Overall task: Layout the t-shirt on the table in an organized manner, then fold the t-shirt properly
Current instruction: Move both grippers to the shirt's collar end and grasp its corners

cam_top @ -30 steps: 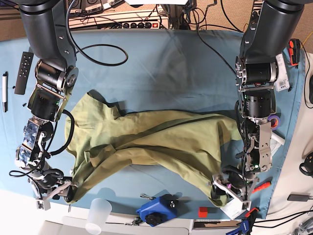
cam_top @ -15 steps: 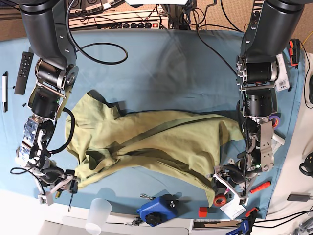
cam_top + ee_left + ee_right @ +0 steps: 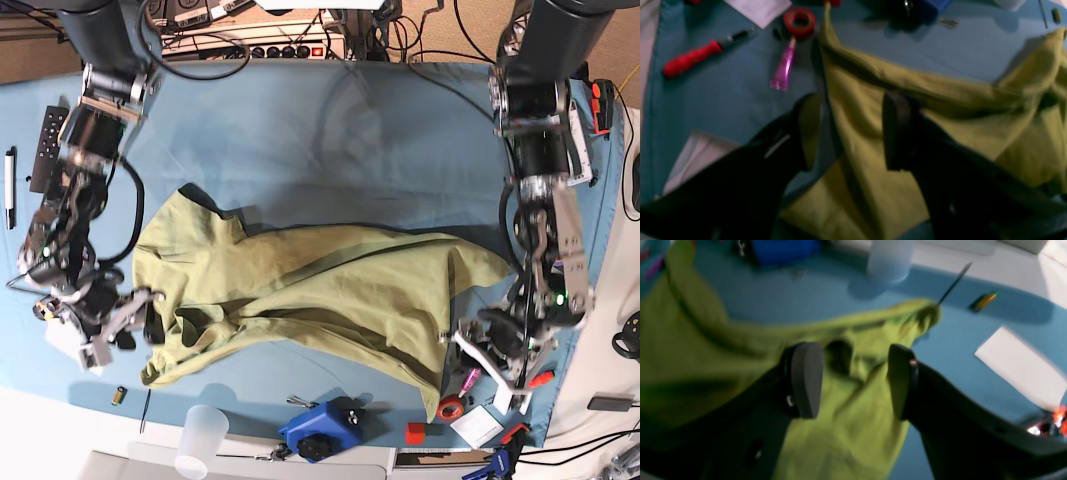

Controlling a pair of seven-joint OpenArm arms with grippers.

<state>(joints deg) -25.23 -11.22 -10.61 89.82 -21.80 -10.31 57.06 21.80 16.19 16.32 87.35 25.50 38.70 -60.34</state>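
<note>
The olive-green t-shirt lies crumpled and stretched sideways across the teal table. My left gripper hovers open and empty over the shirt's right edge. In the left wrist view that edge runs between the jaws, with cloth beneath. My right gripper hovers open and empty at the shirt's bunched left end. In the right wrist view wrinkled cloth lies below the jaws.
Near the left gripper are a red roll of tape, a purple tube, a red screwdriver and white paper. A blue tool and a translucent cup stand at the front edge. A remote lies far left.
Both grippers have let go of the shirt's front corners and moved up and back from the front edge. The corners now rest on the table.
</note>
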